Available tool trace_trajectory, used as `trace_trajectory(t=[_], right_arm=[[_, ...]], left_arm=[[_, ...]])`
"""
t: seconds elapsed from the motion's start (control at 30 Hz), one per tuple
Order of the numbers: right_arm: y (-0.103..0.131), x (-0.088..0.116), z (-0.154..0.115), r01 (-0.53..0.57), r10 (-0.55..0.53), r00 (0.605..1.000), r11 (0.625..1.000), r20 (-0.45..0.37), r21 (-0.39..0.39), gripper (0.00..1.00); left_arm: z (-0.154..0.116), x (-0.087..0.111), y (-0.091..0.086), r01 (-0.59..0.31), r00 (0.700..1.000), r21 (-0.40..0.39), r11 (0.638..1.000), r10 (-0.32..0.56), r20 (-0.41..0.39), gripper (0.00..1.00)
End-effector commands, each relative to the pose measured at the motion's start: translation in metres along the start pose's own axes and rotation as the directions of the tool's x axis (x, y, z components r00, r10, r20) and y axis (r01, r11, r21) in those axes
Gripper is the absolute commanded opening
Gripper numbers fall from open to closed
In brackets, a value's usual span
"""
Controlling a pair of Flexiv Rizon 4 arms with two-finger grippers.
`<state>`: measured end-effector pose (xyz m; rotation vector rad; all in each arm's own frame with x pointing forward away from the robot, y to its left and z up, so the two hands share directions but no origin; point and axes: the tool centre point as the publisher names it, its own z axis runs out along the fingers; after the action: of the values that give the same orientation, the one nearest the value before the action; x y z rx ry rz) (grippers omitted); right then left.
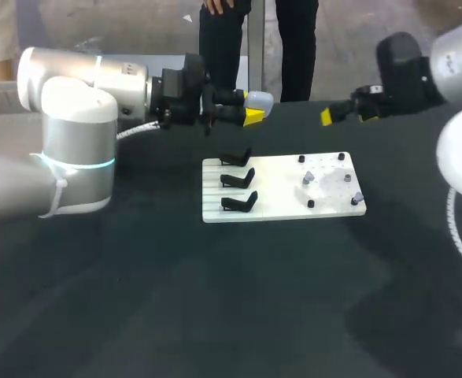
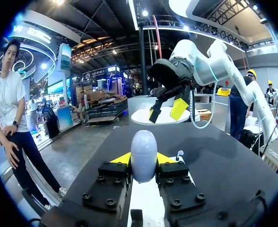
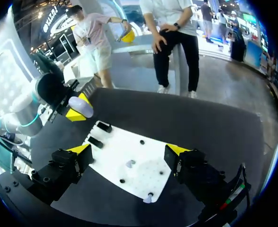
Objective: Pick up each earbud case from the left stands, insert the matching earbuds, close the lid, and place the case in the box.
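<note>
The left fingers (image 1: pixel 253 117) are grasping the pale earbud case (image 1: pixel 260 100) from both sides, holding it in the air behind the white board (image 1: pixel 278 206) on the dark surface (image 1: pixel 215 299). The right fingers (image 1: pixel 327 116) are hanging released, spread wide, near the board's far right corner.

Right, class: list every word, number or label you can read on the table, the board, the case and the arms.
Earbud case: no print shows.
White board: none, plain surface.
Table: none.
Right arm: a small dark mark, too small to read.
Left arm: none shows.
</note>
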<state>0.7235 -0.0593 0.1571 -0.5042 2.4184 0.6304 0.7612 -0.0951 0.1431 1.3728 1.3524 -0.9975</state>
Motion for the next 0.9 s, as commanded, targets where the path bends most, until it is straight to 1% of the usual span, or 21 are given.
trace_trajectory(t=[0.03,0.17,0.53,0.9], right_arm=[[0.010,-0.014,0.021,0.012,-0.014,0.999,0.997,-0.031,-0.075,1.00],[0.020,-0.019,0.030,0.033,-0.037,0.998,0.995,-0.047,-0.091,1.00],[0.040,-0.026,0.045,0.058,-0.067,0.996,0.989,-0.064,-0.135,1.00],[0.039,-0.029,0.050,0.050,-0.059,0.996,0.990,-0.064,-0.132,1.00]], left_arm=[[0.010,0.004,0.004,0.002,1.000,0.023,1.000,-0.002,0.011,0.00],[0.014,0.004,0.003,0.000,1.000,0.036,0.999,0.000,0.016,0.00],[0.020,-0.002,0.002,-0.026,0.999,0.056,0.998,0.025,0.026,0.00],[0.018,-0.005,-0.005,-0.042,0.998,0.070,0.997,0.039,0.040,0.00]])
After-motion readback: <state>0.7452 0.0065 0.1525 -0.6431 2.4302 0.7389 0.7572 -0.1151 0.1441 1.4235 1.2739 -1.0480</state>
